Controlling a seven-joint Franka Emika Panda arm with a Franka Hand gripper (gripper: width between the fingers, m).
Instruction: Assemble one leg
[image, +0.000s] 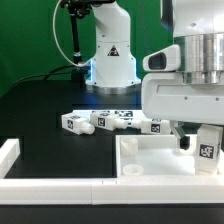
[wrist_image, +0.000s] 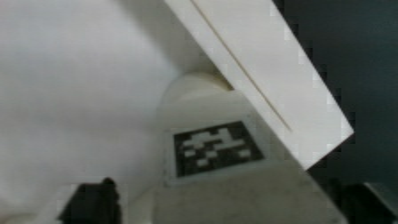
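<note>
A leg (image: 207, 146), a small white post with a black-and-white tag, stands upright in the corner of the white tray-like panel (image: 150, 160) at the exterior view's right. My gripper (image: 197, 141) is down around it. In the wrist view the leg (wrist_image: 222, 150) sits between my dark fingers (wrist_image: 89, 203), against the panel's raised rim (wrist_image: 267, 70). One finger lies along the leg's edge. A strip of panel floor shows between the other finger and the leg, so the jaws stand a little open around it.
Several more loose legs (image: 100, 120) lie in a row on the black table behind the panel. A long white L-shaped rail (image: 40, 185) runs along the front and the exterior view's left. The arm's base (image: 110, 55) stands at the back.
</note>
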